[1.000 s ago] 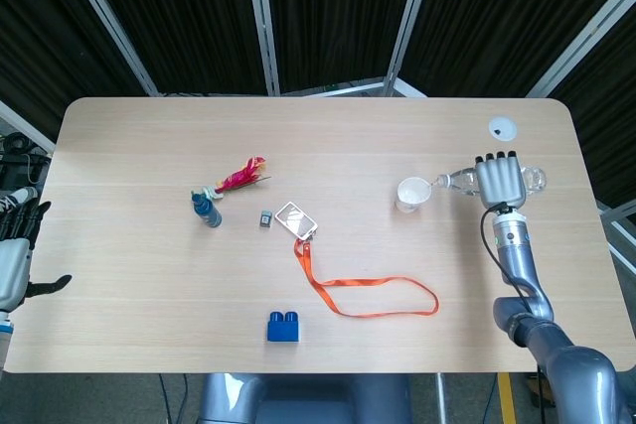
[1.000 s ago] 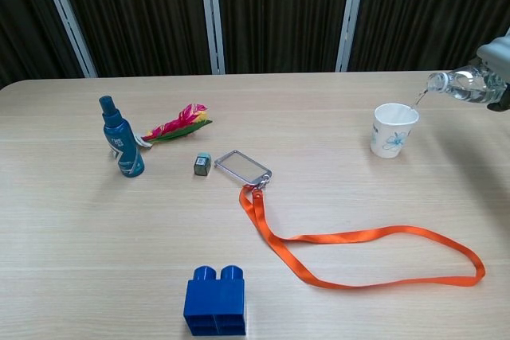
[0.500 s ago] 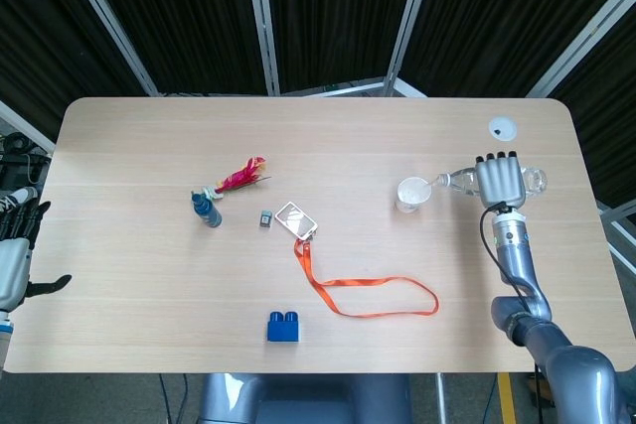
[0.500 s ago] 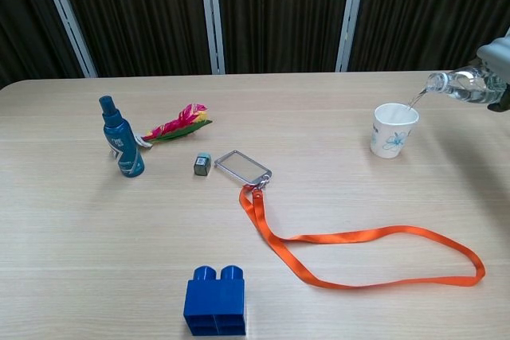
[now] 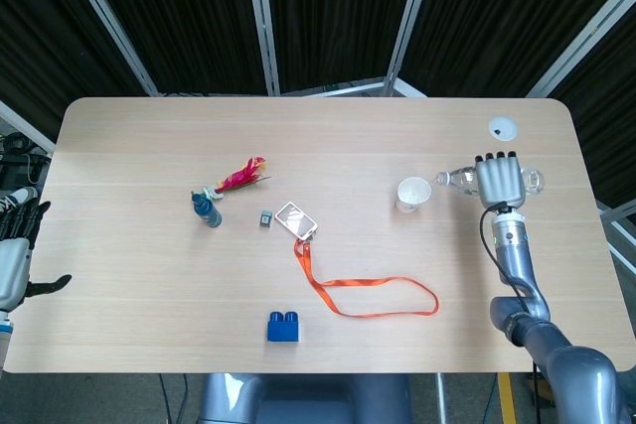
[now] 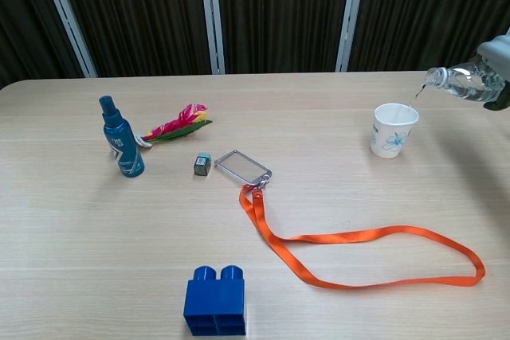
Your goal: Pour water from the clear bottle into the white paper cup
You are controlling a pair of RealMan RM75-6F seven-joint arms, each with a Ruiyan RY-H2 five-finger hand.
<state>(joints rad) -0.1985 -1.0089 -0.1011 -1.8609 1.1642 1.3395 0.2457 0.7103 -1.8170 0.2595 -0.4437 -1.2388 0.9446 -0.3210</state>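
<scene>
The white paper cup point(image 5: 411, 193) point(image 6: 393, 130) stands upright on the right part of the table. My right hand point(image 5: 501, 180) point(image 6: 499, 69) grips the clear bottle point(image 5: 459, 179) point(image 6: 460, 81), held almost level above the table. Its open mouth points left, just right of and above the cup's rim. A thin trickle hangs at the mouth in the chest view. My left hand point(image 5: 14, 255) hovers off the table's left edge, fingers apart, holding nothing.
A round white disc lies at the far right back. A blue spray bottle point(image 6: 122, 137), a colourful feather toy point(image 6: 175, 124), a small grey cube point(image 6: 202, 164), a badge holder point(image 6: 242, 166) with orange lanyard point(image 6: 366, 256) and a blue brick point(image 6: 215, 300) lie across the table.
The bottle's mouth has lifted slightly; the stream has thinned to a trickle. The left hand has not moved.
</scene>
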